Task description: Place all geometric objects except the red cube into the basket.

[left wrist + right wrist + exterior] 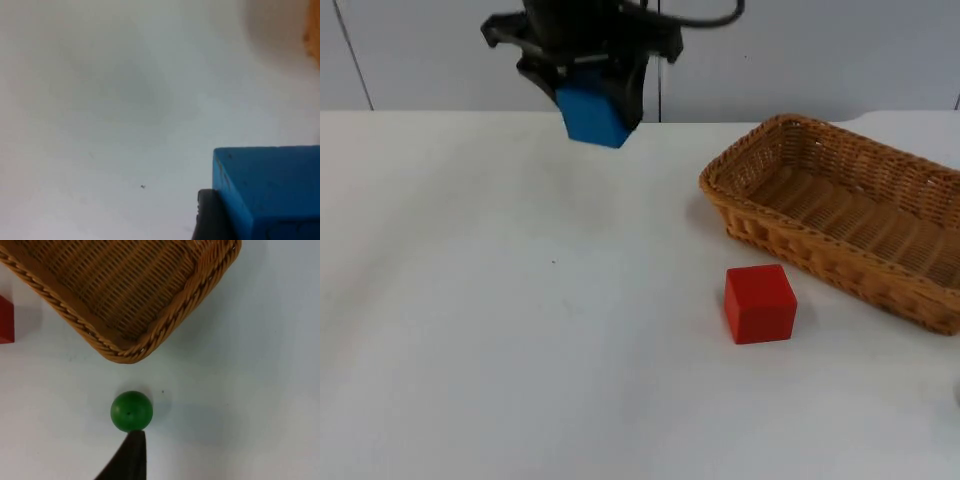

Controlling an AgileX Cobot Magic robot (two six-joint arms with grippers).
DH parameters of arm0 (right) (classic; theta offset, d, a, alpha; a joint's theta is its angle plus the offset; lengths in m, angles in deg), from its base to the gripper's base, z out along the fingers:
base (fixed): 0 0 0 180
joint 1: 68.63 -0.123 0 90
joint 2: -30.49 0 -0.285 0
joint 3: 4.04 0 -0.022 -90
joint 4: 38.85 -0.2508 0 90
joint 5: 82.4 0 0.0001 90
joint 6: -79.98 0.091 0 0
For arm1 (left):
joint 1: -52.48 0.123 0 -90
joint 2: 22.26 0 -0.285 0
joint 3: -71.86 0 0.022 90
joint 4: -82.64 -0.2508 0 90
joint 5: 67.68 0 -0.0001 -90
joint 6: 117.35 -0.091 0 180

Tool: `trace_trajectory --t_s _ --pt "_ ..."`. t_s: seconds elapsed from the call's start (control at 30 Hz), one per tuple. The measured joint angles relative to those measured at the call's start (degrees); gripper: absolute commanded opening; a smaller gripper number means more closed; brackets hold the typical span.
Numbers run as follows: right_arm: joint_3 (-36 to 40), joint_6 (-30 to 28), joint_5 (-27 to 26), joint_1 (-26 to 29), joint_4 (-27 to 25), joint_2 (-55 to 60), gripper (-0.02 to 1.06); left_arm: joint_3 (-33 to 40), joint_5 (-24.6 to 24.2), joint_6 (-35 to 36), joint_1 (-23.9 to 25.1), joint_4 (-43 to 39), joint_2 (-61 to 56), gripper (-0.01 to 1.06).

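We count three geometric objects and one basket. One blue cube (593, 113): clamped in the left tool (588, 85), lifted off the worktop (520, 330) at the far side, left of centre, up against the grey partition wall (820, 55). In the left wrist view the blue cube (270, 190) sits against a black fingertip (212, 217), with bare white worktop under it and a sliver of wicker at the edge.

One green ball (131, 411): we see it in the right wrist view, lying on the worktop just outside a corner of the basket (150, 335), close to the rim but apart from it. It is outside the basket, not in it.

One red cube (760, 303): on the worktop right of centre, just near of the basket's long near wall, with a small gap between them. Its edge also shows in the right wrist view (6, 320), on the other side of the basket corner from the ball.

One wicker basket (790, 225): rectangular, at the right, set at an angle, running from centre-right out to the right edge. What we can see of its inside holds nothing.

Right tool (131, 452): above the worktop by the basket corner, one black fingertip right beside the green ball. We cannot tell whether it is wide or narrow.
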Motion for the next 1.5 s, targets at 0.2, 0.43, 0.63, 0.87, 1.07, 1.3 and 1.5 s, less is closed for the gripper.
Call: trace_trajectory --t_s 0.2,0.43,0.63,0.87,1.07,1.3,1.5 --pt "0.0 0.0 0.11 0.0 0.0 0.0 1.05 0.0 -0.47 -1.14 -0.12 0.63 -0.91 0.0" --pt "0.0 0.0 0.11 0.0 0.0 0.0 1.05 0.0 3.19 -5.59 -2.85 5.62 -0.91 0.0" --pt "0.0 0.0 0.11 0.0 0.0 0.0 1.05 0.0 15.17 -6.25 -11.08 2.85 0.01 0.0" --pt "0.0 0.0 0.11 0.0 0.0 0.0 1.05 -4.01 21.47 -6.62 -16.66 1.21 4.45 0.0" --pt "0.0 0.0 0.11 0.0 0.0 0.0 1.05 -11.75 23.31 -7.22 -18.29 1.22 12.31 0.0" --pt "0.0 0.0 0.11 0.0 0.0 0.0 1.05 -14.95 25.96 -7.55 -18.29 0.6 19.66 0.0" --pt "0.0 0.0 0.11 0.0 0.0 0.0 1.05 -14.99 26.63 -7.89 -18.29 0.6 21.99 0.22"
